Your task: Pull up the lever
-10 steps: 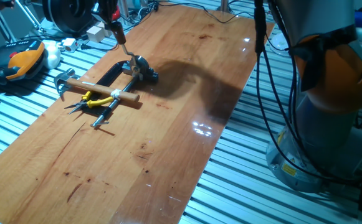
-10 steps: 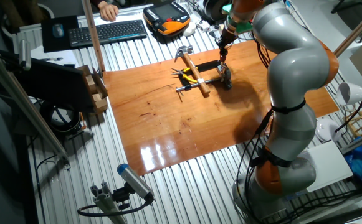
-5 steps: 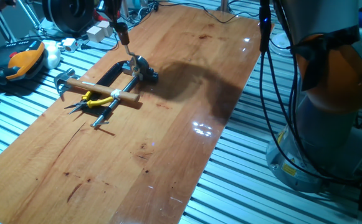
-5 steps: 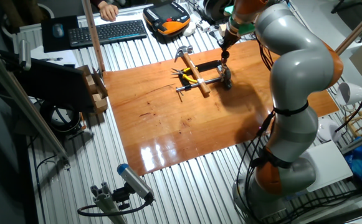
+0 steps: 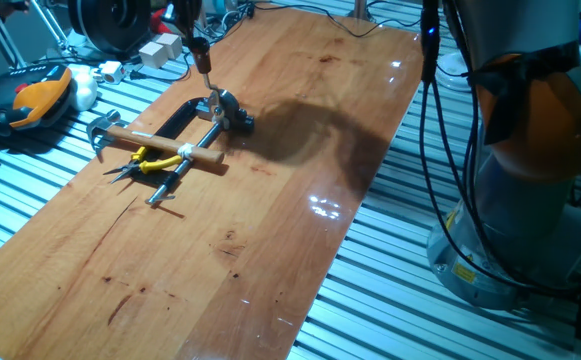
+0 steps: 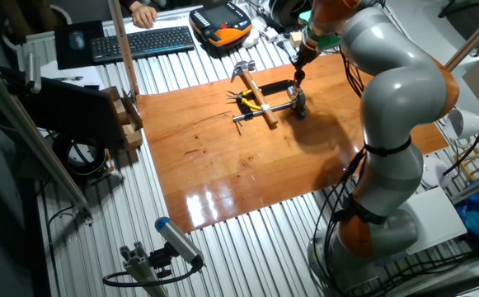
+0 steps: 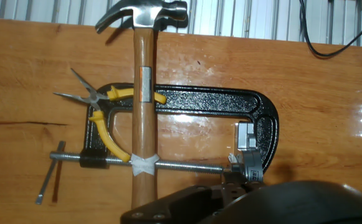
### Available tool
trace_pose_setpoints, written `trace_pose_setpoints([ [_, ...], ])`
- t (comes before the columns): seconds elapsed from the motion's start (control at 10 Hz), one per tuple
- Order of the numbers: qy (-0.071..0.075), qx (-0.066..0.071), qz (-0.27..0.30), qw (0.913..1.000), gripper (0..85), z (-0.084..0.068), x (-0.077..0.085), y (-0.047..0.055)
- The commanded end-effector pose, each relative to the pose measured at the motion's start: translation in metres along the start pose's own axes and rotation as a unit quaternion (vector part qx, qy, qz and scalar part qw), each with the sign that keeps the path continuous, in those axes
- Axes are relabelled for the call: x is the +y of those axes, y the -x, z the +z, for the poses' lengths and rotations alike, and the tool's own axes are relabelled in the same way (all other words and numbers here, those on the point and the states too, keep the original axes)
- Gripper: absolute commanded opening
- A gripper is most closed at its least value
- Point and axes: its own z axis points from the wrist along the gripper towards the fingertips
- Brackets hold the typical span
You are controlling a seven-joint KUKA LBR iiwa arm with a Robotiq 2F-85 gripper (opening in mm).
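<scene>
The lever [image 5: 207, 88] stands nearly upright above its grey bracket [image 5: 224, 108], at one end of the black clamp [image 5: 175, 122] on the wooden tabletop [image 5: 300, 150]. The tool [image 5: 199, 52] sits at the reddish knob at the lever's top; whether its fingers are shut, and on what, I cannot tell. The hammer [image 7: 142, 93] lies across the clamp and the yellow pliers [image 7: 103, 115].

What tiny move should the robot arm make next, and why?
Probably a small push further sideways. The gripper sits at the top of the lever, whose rod leans only slightly off upright above its bracket, so little travel looks left. Whether the fingers are clamped is too small to tell.
</scene>
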Motion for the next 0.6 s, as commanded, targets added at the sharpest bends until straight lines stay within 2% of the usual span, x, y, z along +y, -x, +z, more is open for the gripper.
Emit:
trace_pose_setpoints([
  [0.0,0.0,0.0,0.0,1.0,0.0,0.001,-0.001,-0.002],
  [0.5,0.0,-0.004,0.008,1.0,0.0,0.009,-0.005,-0.012],
])
